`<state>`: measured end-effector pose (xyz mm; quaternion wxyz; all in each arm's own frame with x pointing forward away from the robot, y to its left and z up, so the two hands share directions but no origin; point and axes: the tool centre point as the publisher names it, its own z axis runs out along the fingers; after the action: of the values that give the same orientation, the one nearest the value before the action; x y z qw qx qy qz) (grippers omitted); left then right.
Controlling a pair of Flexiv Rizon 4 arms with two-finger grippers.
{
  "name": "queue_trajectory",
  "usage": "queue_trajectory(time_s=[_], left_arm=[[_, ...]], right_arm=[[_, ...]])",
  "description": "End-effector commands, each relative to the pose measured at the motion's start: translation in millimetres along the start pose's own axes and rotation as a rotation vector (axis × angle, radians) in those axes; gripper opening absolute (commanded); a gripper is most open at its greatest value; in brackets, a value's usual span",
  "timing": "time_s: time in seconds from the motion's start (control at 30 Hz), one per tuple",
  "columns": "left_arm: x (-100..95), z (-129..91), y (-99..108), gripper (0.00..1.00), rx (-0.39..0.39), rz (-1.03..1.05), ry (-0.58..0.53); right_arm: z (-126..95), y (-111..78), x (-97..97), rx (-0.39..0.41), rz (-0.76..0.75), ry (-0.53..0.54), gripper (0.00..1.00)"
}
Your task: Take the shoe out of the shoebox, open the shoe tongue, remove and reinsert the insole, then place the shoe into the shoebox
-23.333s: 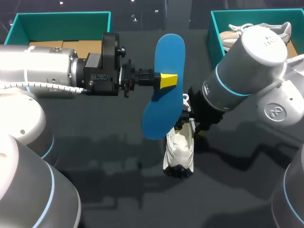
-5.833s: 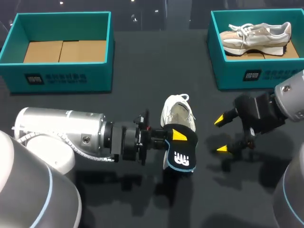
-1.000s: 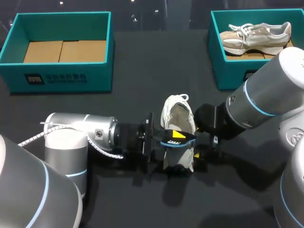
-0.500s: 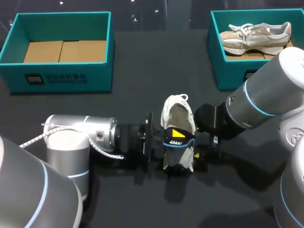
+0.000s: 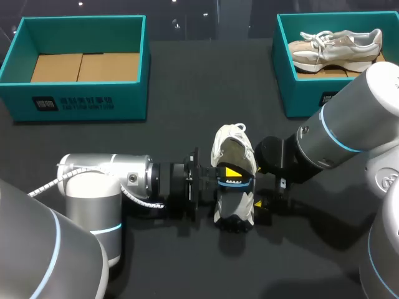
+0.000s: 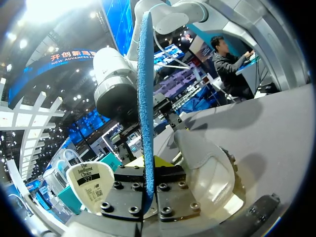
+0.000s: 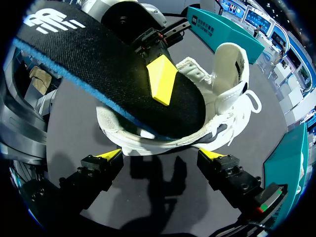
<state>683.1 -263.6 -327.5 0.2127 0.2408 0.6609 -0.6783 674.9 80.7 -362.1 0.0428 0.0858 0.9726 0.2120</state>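
A white shoe (image 5: 233, 205) stands on the dark table, opening upward. My left gripper (image 5: 228, 175) comes in level from the left and is shut on the insole (image 5: 235, 182), black on top and blue underneath, which slants into the shoe's opening. In the left wrist view the insole (image 6: 144, 94) stands edge-on between the fingers of that gripper (image 6: 146, 170), with the shoe (image 6: 205, 168) just beyond. My right gripper (image 7: 162, 155) is open beside the shoe (image 7: 222, 98), both fingertips to its right and neither touching it; ahead of it the insole (image 7: 94, 52) carries the left gripper's yellow finger (image 7: 160, 79).
A teal shoebox (image 5: 78, 103) with a bare cardboard floor stands at the back left. Another teal shoebox (image 5: 299, 93) at the back right holds a beige shoe (image 5: 336, 47). My right arm (image 5: 349, 134) crosses in front of that box.
The left gripper has turned the insole and pushed it further down into the shoe's opening. The right arm has moved a little sideways.
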Motion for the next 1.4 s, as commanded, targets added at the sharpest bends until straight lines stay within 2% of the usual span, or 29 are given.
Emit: queue_trajectory(time_s=[0.03, 0.33, 0.5, 0.57, 0.6, 0.7, 0.8, 0.97, 1.4], left_arm=[[0.2, 1, 5, 0.0, -0.018, -0.002, -0.007], [1.0, -2, 16, 0.0, -0.078, 0.005, 0.004], [-1.0, -3, 14, 0.0, -0.075, -0.001, -0.001], [-2.0, -2, 11, 0.16, -0.067, -0.002, -0.003], [-2.3, -2, 9, 0.2, -0.062, -0.001, -0.003], [-2.9, -1, 5, 0.27, -0.051, 0.003, -0.002], [-3.5, 0, 0, 0.3, -0.04, 0.008, -0.002], [-4.2, 1, -10, 0.33, -0.025, 0.023, 0.002], [-1.3, 6, -32, 0.31, -0.022, 0.07, 0.027]], right_arm=[[0, -0.2, 1.6, 0.001, 0.0, -0.004, 1.0], [0, -0.2, 1.6, 0.001, 0.0, -0.004, 1.0], [0, -0.2, 1.6, 0.001, 0.0, -0.004, 1.0], [0, -0.2, 1.6, 0.001, 0.0, -0.004, 1.0], [0, -0.2, 1.6, 0.001, 0.0, -0.004, 1.0], [0, -0.2, 1.6, 0.001, 0.0, -0.004, 1.0], [0, -0.2, 1.6, 0.001, 0.0, -0.004, 1.0], [0, -0.2, 1.6, 0.001, 0.0, -0.004, 1.0], [0, -0.2, 1.6, 0.001, 0.0, -0.004, 1.0]])
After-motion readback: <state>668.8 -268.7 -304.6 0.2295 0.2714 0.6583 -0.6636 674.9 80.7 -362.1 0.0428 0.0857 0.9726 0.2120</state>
